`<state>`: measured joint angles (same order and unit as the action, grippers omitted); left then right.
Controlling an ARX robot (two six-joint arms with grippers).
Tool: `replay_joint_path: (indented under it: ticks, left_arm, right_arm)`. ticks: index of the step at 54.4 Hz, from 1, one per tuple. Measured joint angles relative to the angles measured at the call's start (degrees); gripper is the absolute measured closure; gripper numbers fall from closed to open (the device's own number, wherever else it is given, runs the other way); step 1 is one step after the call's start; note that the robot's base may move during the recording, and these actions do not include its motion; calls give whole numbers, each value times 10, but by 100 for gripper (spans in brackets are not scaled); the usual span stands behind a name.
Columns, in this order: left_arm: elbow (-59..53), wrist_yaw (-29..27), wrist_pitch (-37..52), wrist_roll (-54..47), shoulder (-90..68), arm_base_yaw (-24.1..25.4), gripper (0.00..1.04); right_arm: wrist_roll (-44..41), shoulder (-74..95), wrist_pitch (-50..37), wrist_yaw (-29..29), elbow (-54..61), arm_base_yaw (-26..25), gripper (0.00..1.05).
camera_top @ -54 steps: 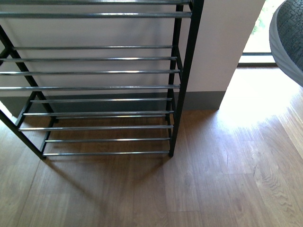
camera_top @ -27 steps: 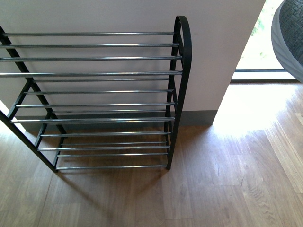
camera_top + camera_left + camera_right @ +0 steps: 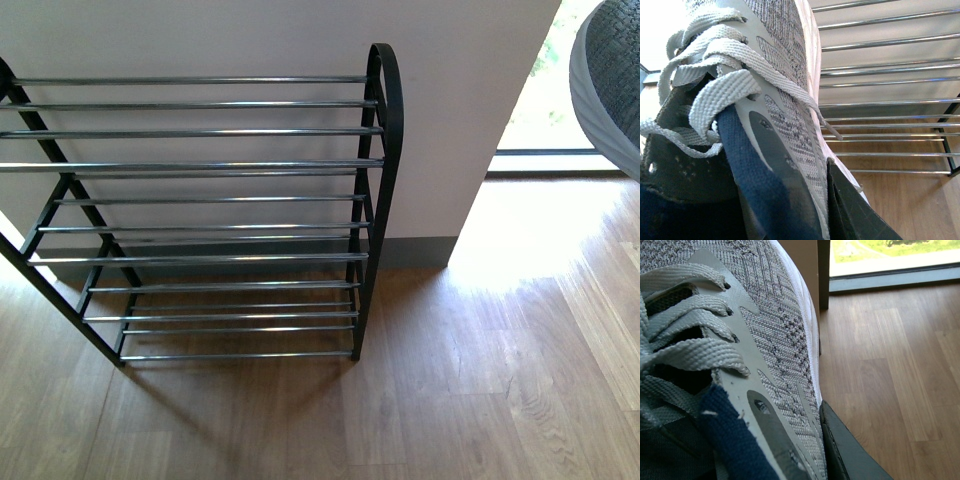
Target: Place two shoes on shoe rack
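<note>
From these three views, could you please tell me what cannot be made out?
Left wrist view: the grey sneaker hides all but one claw finger, so the grip is unclear.
Right wrist view: the second sneaker does likewise.
Front view: the shoe rack has its left end cut off by the frame edge; neither arm shows.

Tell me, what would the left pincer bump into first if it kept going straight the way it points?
Probably the rods of the shoe rack. The left pincer grips a grey sneaker whose toe points at them, so the toe would likely touch first. Distance is unclear.
</note>
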<state>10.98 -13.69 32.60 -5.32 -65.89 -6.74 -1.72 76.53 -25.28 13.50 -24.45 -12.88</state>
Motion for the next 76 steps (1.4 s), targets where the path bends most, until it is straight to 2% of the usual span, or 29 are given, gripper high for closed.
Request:
replay_joint_path:
  ticks: [11,13,16,19,23,33,43,54,76]
  left_arm:
    - [0,0,0,0,0,0,103]
    - [0,0,0,0,0,0,103]
    - [0,0,0,0,0,0,103]
    - [0,0,0,0,0,0,103]
    - [0,0,0,0,0,0,103]
    - [0,0,0,0,0,0,103]
    - [0,0,0,0,0,0,103]
    - [0,0,0,0,0,0,103]
    - [0,0,0,0,0,0,103]
  right_arm:
    - [0,0,0,0,0,0,103]
    - [0,7,-32,-9,9,2,103]
    - [0,21,-158,-34,36,8,103]
    - [1,22,-190,-58,26,18,103]
    - [16,12,-150,-80,-11,35,103]
    - [65,30,16,-116,-136,122,103]
    - [129,60,110,-150,-243,192,103]
    - [158,111,158,-201,-335,258,103]
    - [182,217,205,-245,-411,326,103]
